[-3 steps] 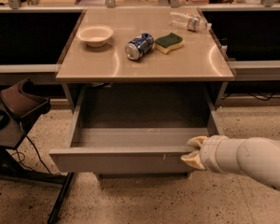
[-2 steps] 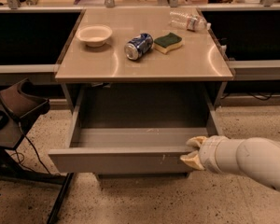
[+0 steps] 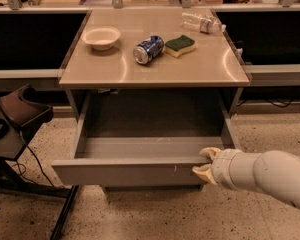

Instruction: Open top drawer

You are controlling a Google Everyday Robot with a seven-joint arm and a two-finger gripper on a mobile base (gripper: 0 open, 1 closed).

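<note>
The top drawer (image 3: pixel 125 172) is a wide grey metal drawer under the tabletop. It stands pulled far out toward me, and its plain grey inside (image 3: pixel 150 146) shows nothing in it. Small white scuff marks sit on the flat front right of centre. My gripper (image 3: pixel 205 162) is at the right end of the drawer front. One cream finger is inside the front panel and the other is outside it, so the gripper is closed on the front's top edge. My white arm (image 3: pixel 270 176) comes in from the lower right.
On the tabletop (image 3: pixel 200 69) lie a white bowl (image 3: pixel 101 37), a blue can on its side (image 3: pixel 148 49), a green-yellow sponge (image 3: pixel 179 45) and a clear plastic bottle (image 3: pixel 202 22). A dark chair and stand (image 3: pixel 20 115) are at the left. The floor is speckled.
The drawer has stayed where it was, and the gripper at its right end stayed with it.
</note>
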